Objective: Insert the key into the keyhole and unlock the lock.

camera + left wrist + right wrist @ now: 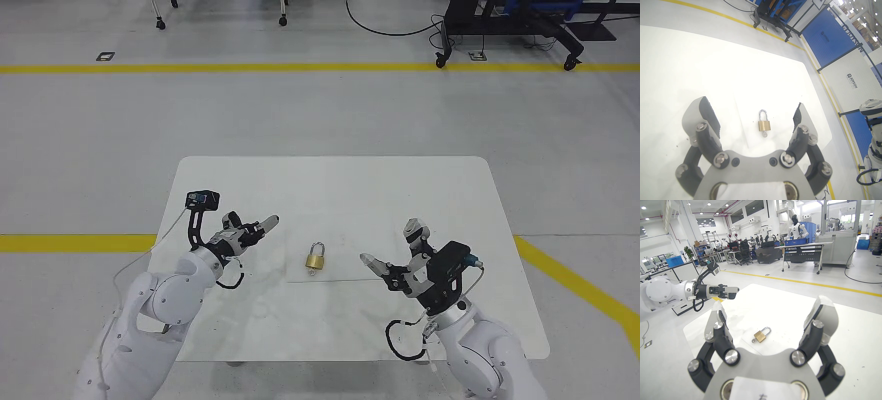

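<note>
My left gripper point(752, 103) hung over the left part of the table point(400, 185), its 2 fingers spread wide with nothing between them. My right gripper point(769, 303) sat opposite, fingers just as far apart and empty. Between the 2 the brass lock point(315, 259) lay flat on the white top, clear of both, shackle pointing away from me, and the key point(764, 134) was in its keyhole with only the small silver head poking out of the base.
</note>
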Action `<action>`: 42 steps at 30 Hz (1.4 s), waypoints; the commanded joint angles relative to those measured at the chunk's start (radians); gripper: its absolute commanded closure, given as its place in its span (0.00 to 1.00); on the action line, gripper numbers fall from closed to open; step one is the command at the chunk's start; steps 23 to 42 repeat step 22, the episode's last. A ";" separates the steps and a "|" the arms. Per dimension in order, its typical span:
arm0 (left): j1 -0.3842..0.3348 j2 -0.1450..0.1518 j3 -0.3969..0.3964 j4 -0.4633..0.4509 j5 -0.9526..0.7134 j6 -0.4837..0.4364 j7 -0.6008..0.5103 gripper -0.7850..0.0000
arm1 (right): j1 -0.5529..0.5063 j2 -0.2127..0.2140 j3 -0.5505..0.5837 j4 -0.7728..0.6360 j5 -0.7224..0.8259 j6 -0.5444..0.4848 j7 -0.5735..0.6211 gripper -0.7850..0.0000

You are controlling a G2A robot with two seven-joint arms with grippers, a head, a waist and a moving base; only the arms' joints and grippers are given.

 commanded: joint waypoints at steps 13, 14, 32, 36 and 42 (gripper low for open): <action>0.000 0.000 0.000 0.000 0.000 0.000 0.000 0.00 | 0.000 0.000 0.000 0.000 0.000 0.000 0.000 0.00; 0.000 0.000 0.000 0.000 0.000 0.000 0.000 0.00 | 0.000 0.000 0.000 0.000 0.000 0.000 0.000 0.00; 0.008 0.000 -0.005 -0.002 0.011 -0.001 0.006 0.00 | -0.002 0.002 0.002 0.003 -0.003 0.006 -0.001 0.00; 0.008 0.000 -0.005 -0.002 0.011 -0.001 0.006 0.00 | -0.002 0.002 0.002 0.003 -0.003 0.006 -0.001 0.00; 0.008 0.000 -0.005 -0.002 0.011 -0.001 0.006 0.00 | -0.002 0.002 0.002 0.003 -0.003 0.006 -0.001 0.00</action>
